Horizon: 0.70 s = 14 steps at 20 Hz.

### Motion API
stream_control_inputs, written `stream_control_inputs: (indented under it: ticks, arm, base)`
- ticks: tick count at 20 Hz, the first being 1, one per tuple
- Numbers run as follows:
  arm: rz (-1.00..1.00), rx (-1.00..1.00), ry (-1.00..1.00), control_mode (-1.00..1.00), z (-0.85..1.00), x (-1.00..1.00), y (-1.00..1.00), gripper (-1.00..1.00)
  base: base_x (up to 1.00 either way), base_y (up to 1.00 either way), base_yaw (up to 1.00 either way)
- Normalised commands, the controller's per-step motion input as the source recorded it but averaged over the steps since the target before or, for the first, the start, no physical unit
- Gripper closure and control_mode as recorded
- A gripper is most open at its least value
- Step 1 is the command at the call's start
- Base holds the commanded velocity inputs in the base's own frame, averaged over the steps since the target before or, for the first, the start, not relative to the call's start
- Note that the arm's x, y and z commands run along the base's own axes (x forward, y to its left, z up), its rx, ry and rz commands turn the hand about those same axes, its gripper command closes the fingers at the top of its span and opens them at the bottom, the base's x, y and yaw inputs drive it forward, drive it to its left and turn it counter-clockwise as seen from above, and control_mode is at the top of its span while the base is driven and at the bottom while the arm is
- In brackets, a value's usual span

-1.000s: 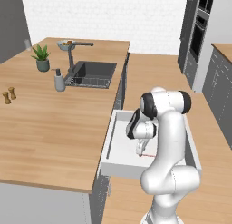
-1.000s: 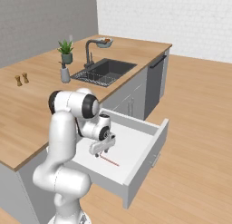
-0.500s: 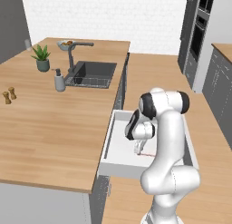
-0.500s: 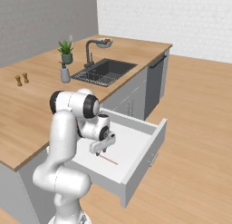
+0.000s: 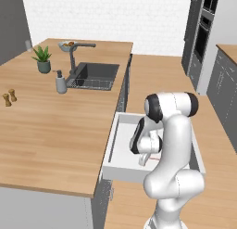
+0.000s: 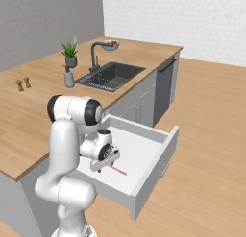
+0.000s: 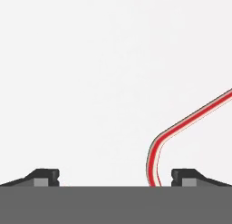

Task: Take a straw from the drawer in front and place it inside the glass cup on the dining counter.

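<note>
One thin red-pink straw (image 7: pixel 181 123) lies flat on the white floor of the pulled-out drawer (image 6: pixel 158 144); the two-finger pincer (image 7: pixel 115 175), spread wide, straddles its bent end, probably for pickup.

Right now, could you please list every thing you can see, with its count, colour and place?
straw: one, red-pink, lying on the drawer floor, between the finger tips nearer one of them
drawer: one, white inside, pulled open from the counter's side
counter: one, light wood, beside the drawer
sink: one, dark, set in the counter
faucet: one, grey, at the sink
soap bottle: one, grey, left of the sink
plant: one, green in a grey pot, far left
shakers: two, brown, left edge
bowl: one, pale, far end
arm: one, white, reaching into the drawer
gripper: one, dark jaws spread apart just above the drawer floor
</note>
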Motion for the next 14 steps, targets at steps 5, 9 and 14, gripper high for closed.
stream_control_inputs:
  ticks: [5, 9, 14]
  arm:
    - [-0.07, 0.00, 0.00, -1.00, -0.10, 0.15, 0.00, -1.00]
    - [-0.07, 0.00, 0.00, -1.00, -0.17, 0.28, 0.09, 1.00]
    - [-0.08, 0.00, 0.00, -1.00, -0.32, 0.09, 0.06, 1.00]
  base:
    - [0.00, 0.00, 0.00]
    - [0.00, 0.00, 0.00]
    - [0.00, 0.00, 0.00]
